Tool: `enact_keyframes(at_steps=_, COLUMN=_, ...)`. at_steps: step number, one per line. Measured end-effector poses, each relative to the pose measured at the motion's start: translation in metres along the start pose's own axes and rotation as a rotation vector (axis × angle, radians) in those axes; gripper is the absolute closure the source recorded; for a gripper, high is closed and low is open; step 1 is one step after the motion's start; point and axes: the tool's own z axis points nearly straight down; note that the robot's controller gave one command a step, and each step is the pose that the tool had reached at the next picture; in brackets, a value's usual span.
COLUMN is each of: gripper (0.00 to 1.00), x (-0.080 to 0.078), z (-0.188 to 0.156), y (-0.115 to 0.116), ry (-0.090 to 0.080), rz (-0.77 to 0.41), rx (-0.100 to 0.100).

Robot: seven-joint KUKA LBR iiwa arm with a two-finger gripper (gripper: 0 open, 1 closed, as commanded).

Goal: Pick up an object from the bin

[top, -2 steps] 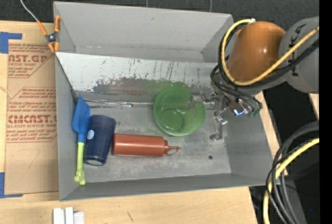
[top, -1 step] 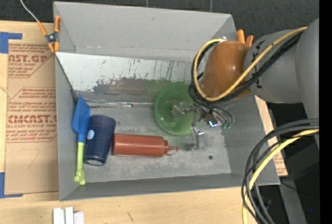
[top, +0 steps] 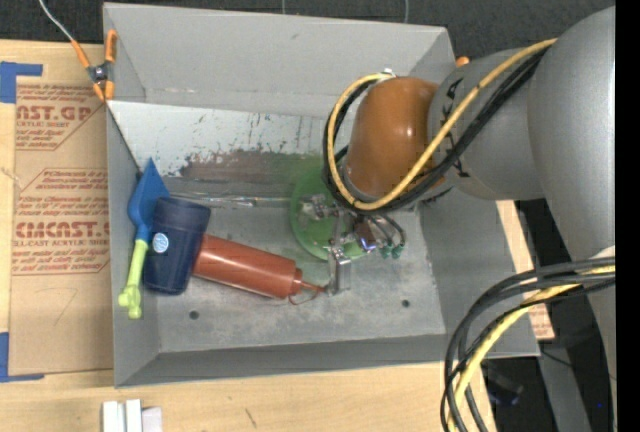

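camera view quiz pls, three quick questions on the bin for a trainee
1. True or false: the red cylinder lies between the dark blue cup and the gripper.
2. Which of these lies nearest the gripper? A blue scoop, B green disc, C dark blue cup.
3. Fill in: the arm reaches in from the view's ____ side.

Key: 1 true. 2 B. 3 right.
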Motion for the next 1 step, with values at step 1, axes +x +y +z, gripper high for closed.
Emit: enact_keyframes(at_steps=1, gripper=0.00, x=0.0167, z=0.0237, y=0.0175, ry=0.008, rz=-0.131, rx=-0.003)
